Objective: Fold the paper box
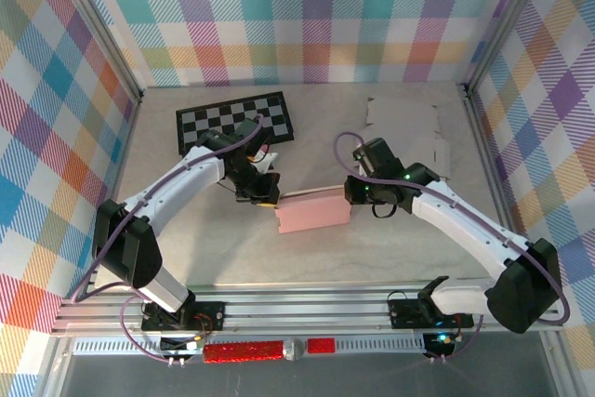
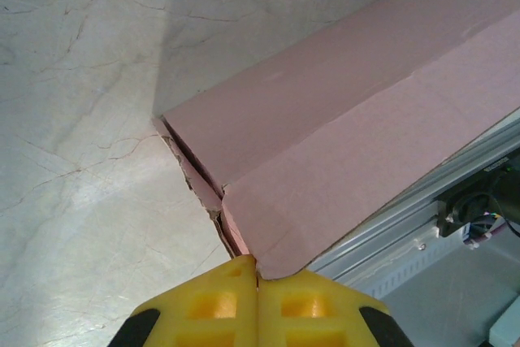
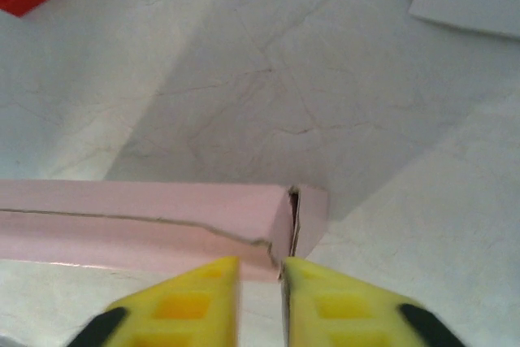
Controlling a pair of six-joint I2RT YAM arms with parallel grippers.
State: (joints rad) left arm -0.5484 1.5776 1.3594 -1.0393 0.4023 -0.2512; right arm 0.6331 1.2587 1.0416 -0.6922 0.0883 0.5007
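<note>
Yellow fingers of the left tool are pressed together on the near corner of the pink paper box. I judge this pins that end while the box runs ahead and to the tool's right across the table. At the far end my right tool stands narrowly parted with the box's end flap just ahead of its gap, probably to work that flap; I cannot tell whether it touches the card.
</note>
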